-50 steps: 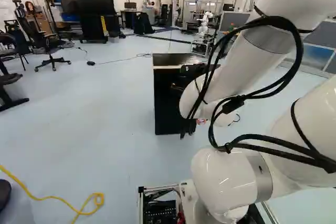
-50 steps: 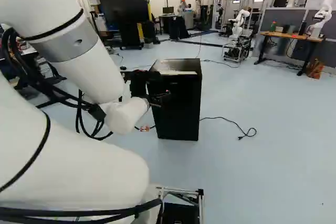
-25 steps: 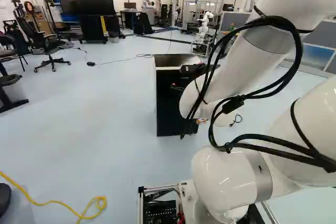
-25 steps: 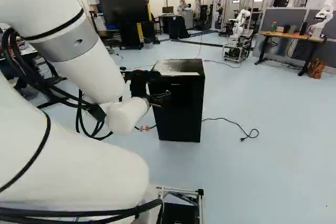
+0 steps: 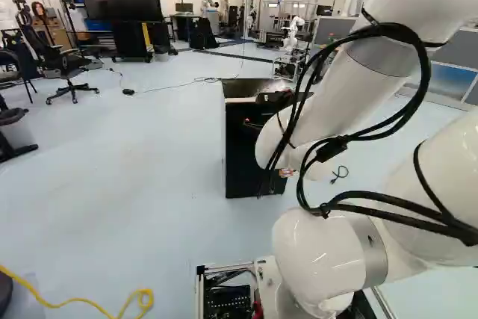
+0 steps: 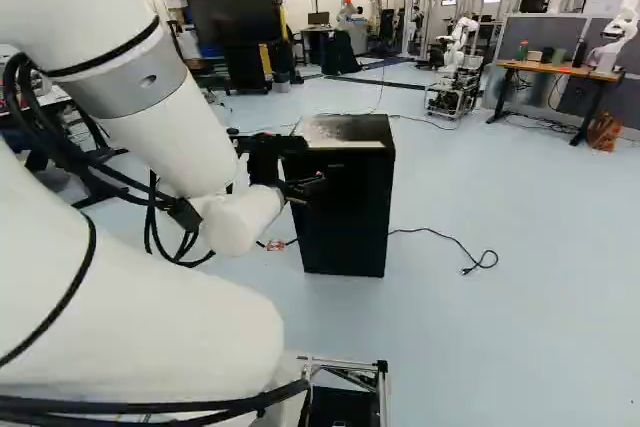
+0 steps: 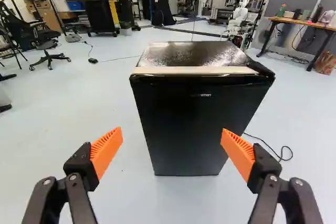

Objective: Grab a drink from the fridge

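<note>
End effector (image 7: 172,134), set wide apart and empty; black mini fridge (image 7: 197,53) directly ahead of it, door (image 7: 191,121) closed; status, by judgement: approach partly done, with opening the door, locating the drink, unseen here, and grasping it outstanding.

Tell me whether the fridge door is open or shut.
Shut: in the wrist view, the fridge door sits square across the front, no gap showing.
</note>
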{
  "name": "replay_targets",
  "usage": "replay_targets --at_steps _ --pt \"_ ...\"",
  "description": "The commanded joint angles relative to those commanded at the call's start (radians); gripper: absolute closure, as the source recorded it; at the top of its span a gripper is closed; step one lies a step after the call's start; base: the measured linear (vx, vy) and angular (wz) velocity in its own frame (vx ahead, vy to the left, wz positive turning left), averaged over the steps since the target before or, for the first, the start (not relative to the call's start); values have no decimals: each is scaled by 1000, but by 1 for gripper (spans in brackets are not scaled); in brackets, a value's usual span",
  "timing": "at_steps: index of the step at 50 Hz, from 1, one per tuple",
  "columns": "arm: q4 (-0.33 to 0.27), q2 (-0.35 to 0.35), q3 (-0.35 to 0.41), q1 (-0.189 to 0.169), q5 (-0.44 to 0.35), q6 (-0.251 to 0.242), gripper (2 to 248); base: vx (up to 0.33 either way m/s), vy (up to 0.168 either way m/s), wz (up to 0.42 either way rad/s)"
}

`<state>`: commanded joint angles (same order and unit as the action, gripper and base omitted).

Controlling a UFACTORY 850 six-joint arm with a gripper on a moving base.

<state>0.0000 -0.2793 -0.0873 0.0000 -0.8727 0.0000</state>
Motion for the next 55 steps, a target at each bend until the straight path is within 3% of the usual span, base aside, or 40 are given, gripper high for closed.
replay_targets --at_steps 27,55 --pt "0 0 0 0 0 0 3 72 99 -32" --pt "0 0 0 0 0 0 3 9 45 -4"
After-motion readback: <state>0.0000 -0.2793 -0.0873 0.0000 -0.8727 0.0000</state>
